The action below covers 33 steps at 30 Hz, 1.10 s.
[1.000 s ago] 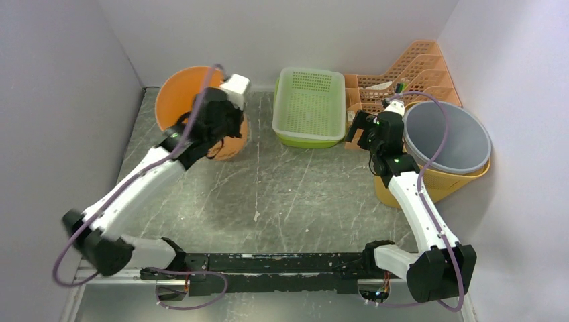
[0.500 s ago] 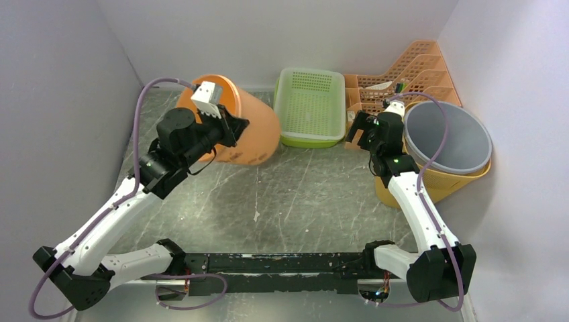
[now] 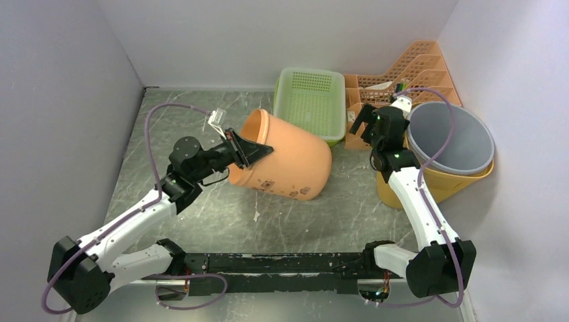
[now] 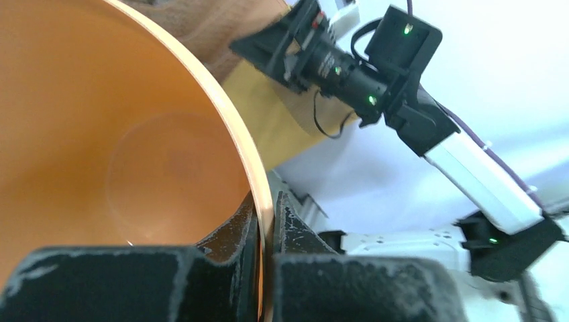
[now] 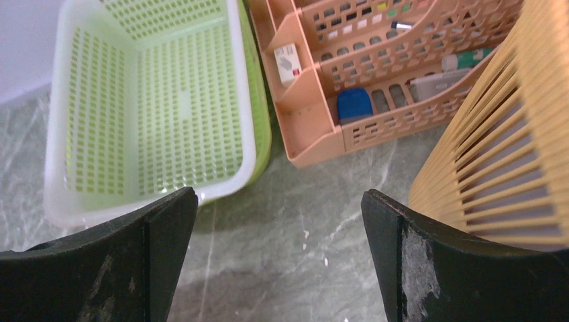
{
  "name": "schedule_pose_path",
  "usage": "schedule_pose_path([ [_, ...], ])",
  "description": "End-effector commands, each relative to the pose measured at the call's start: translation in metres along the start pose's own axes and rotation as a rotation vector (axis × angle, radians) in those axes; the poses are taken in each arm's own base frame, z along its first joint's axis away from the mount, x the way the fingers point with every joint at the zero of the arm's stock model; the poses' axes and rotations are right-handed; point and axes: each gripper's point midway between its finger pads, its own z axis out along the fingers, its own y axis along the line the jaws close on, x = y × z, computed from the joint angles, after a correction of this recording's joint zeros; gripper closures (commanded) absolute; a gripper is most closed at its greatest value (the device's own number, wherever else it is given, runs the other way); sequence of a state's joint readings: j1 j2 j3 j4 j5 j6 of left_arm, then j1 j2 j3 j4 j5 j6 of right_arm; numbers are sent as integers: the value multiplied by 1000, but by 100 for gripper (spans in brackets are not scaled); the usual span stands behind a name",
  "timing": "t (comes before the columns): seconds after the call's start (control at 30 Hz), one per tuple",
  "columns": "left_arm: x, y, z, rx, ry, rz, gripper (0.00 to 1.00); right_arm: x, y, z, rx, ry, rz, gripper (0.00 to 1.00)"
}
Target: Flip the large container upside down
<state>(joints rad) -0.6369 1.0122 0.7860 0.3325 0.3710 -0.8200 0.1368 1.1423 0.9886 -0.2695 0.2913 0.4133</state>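
Now the big orange bucket (image 3: pixel 285 161) lies on its side near the middle of the worktop (image 3: pixel 302 221). 1 second ago it stood up straight in the far left corner with its mouth facing up. Then the left arm tipped it over and swung it across. So the turn is about half done, I think. The mouth still has to go all the way down.

The mouth points left, back at the left arm. The bottom points right, and the far side of the bucket is just beside the green basket (image 3: pixel 310 107). I cannot tell if the bucket rests on the worktop or hangs a little above it.

The left tool (image 3: pixel 249 153) is clamped on the rim (image 4: pixel 258 174) of the bucket. Its 2 fingers (image 4: pixel 228 235) pinch the thin edge, 1 inside and 1 outside.

The right tool (image 5: pixel 278 201) has its fingers wide apart and holds nothing. It hangs over the worktop near the orange rack (image 3: pixel 402 74) and the yellow basket (image 3: pixel 436 184), well apart from the bucket.
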Motion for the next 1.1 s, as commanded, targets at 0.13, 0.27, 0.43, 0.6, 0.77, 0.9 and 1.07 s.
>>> schedule_pose_path([
  [0.13, -8, -48, -16, 388, -82, -235, 93, -44, 0, -2, 43, -114, 71, 5],
  [0.27, 2, -41, -21, 457, -89, -354, 93, -45, 1, 0, 38, -117, 76, 5],
  [0.43, 6, -38, -33, 591, -135, -476, 93, -52, 0, -2, 47, -138, 74, 5],
  [0.6, 19, -15, -23, 557, -108, -563, 93, -59, 2, -4, 40, -149, 70, 5],
  [0.77, 19, 24, -26, 453, -123, -601, 93, -56, 1, -2, 43, -148, 67, 5],
  [0.9, 16, 58, -38, 364, -139, -631, 93, -50, 4, 2, 29, -137, 71, 5],
  [1.07, 12, 86, -51, 291, -145, -617, 93, -44, 6, 6, 19, -125, 74, 5],
])
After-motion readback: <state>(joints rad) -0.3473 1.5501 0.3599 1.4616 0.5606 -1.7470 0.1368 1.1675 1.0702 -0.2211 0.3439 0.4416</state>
